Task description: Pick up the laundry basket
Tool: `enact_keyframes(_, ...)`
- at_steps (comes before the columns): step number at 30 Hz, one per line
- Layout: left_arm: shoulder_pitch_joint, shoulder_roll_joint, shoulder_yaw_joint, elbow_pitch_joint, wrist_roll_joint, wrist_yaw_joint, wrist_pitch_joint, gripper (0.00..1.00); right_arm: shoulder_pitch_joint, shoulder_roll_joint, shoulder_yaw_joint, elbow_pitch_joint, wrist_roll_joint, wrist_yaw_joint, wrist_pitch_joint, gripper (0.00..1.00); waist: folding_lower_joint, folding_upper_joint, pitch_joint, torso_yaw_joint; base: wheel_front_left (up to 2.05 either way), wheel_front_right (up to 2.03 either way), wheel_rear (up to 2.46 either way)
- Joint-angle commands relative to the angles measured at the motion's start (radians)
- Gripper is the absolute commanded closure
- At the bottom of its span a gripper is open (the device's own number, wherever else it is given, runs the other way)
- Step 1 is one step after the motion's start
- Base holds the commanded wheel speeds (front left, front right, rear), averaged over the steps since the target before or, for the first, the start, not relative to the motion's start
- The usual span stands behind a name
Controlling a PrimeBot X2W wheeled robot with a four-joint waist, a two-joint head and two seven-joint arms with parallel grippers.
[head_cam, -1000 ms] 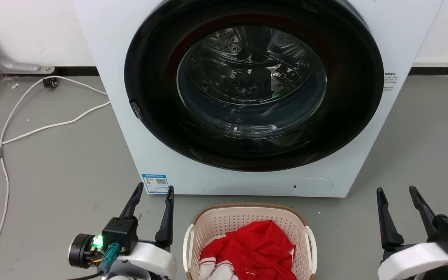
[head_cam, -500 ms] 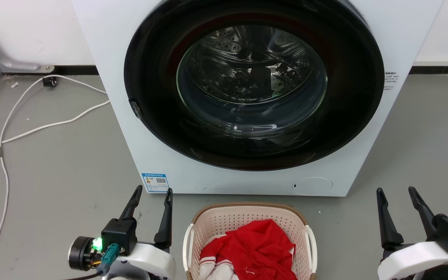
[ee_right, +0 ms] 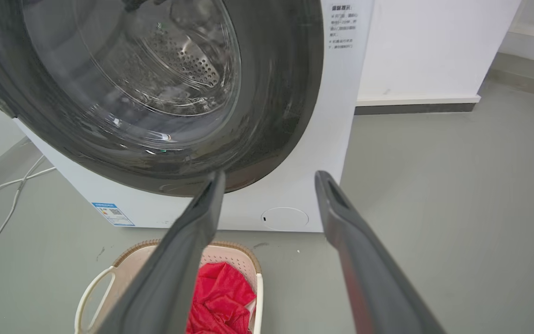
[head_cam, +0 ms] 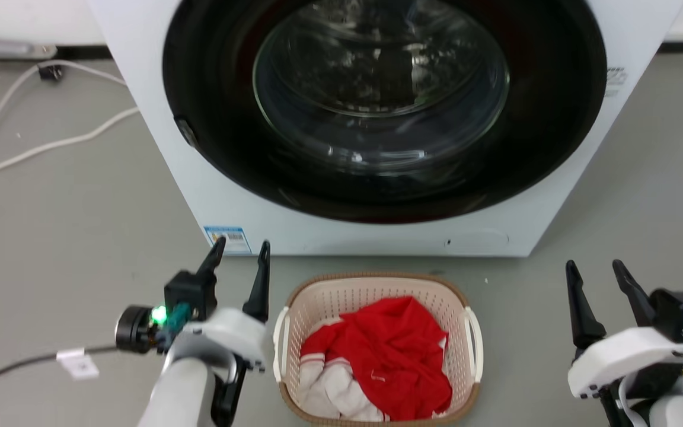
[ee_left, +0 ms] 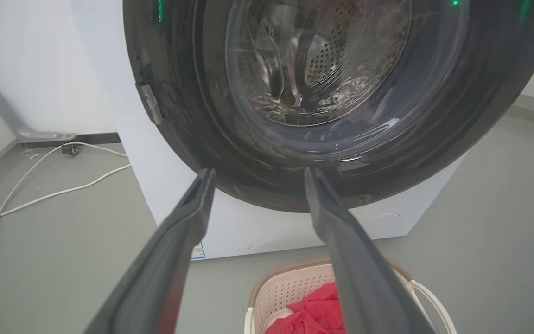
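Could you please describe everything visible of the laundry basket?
The laundry basket is rounded cream plastic with perforated walls, brown woven-look rim and white side handles. It stands upright on the floor before the washer, holding red-and-white clothing. The left gripper and right gripper flank it, not touching.

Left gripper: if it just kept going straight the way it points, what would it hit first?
The left gripper would probably meet the washer's door, near its lower edge; depth is unclear.

- The left pincer [head_cam: 242, 248], two long dark fingers on a white forearm, points up at lower left, fingers spread.
- The right pincer [head_cam: 593, 267], alike, points up at lower right, fingers parted.
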Motion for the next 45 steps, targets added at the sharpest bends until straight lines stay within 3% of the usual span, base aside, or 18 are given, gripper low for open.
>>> enact_keyframes(1, -0.049, 0.002, -0.004, 0.032, -0.009, -0.007, 0.020, 0.00, -0.037, 0.003, 0.002, 0.034, -0.006, -0.001, 0.015, 0.00, 0.0000, 0.0000, 0.053, -0.010, 0.00, 0.00, 0.00)
enact_keyframes(13, -0.250, 0.014, -0.049, 0.307, -0.092, -0.061, 0.201, 0.00, -0.211, 0.003, 0.050, 0.279, 0.014, -0.001, 0.138, 0.00, 0.0000, 0.0000, 0.218, -0.042, 0.00, 0.00, 0.00)
enact_keyframes(25, -0.382, 0.048, -0.111, 0.548, -0.165, -0.070, 0.321, 0.00, -0.385, -0.011, 0.140, 0.559, 0.055, -0.001, 0.159, 0.00, 0.0000, 0.0000, 0.345, -0.074, 0.00, 0.00, 0.00)
enact_keyframes(35, -0.485, 0.096, -0.199, 0.646, -0.279, -0.070, 0.376, 0.00, -0.571, -0.009, 0.224, 0.822, 0.099, -0.001, 0.139, 0.00, 0.0000, 0.0000, 0.460, -0.098, 0.00, 0.00, 0.00)
enact_keyframes(45, -0.574, 0.159, -0.269, 0.693, -0.379, -0.070, 0.441, 0.00, -0.728, 0.001, 0.309, 1.007, 0.160, -0.001, 0.138, 0.00, 0.0000, 0.0000, 0.564, -0.116, 0.00, 0.00, 0.00)
